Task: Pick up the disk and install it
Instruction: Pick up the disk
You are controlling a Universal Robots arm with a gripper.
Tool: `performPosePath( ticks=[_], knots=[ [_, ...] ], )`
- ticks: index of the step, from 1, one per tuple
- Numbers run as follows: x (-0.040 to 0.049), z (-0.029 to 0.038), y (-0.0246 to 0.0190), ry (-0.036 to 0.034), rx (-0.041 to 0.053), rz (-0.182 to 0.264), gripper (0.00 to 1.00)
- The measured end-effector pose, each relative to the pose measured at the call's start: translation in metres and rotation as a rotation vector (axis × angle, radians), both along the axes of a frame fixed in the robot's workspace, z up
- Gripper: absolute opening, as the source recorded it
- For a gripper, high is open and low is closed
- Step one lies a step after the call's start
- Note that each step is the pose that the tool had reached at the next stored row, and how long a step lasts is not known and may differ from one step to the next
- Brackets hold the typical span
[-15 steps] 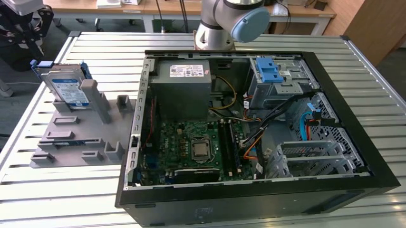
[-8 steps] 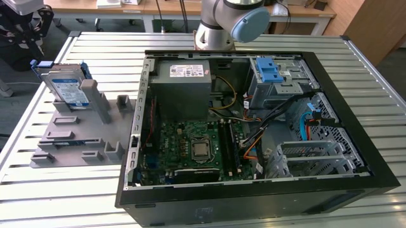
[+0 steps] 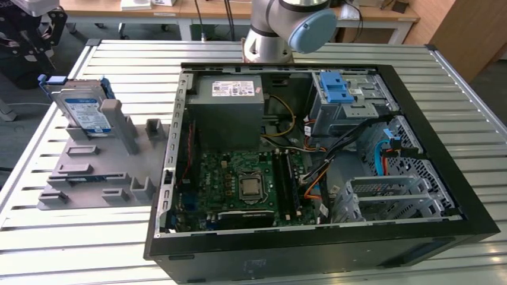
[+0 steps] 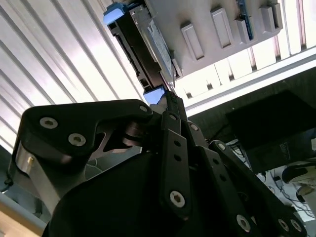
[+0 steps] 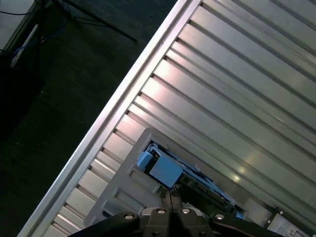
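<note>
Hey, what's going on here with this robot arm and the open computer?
The arm is going for the disk, which stands upright in a grey holder on the table, to the exterior view's left of the open computer case. In the first wrist view the gripper hangs just above the disk's blue end, fingers together and holding nothing. The disk is not yet picked up.

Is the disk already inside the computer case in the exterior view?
No, the disk stands upright in the grey holder on the table, at the exterior view's left of the open computer case.
</note>
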State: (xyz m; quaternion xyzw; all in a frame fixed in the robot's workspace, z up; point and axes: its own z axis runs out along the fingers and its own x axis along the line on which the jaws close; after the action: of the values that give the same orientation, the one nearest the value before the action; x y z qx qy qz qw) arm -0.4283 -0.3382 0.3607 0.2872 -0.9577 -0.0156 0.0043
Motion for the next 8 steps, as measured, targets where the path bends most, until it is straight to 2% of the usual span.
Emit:
performPosePath(
  ticks=[3,8],
  knots=[
    [0.0000,0.0000,0.0000,-0.0001,0.0000,0.025,0.11],
    [0.0000,0.0000,0.0000,0.0001,-0.0001,0.025,0.11]
  ],
)
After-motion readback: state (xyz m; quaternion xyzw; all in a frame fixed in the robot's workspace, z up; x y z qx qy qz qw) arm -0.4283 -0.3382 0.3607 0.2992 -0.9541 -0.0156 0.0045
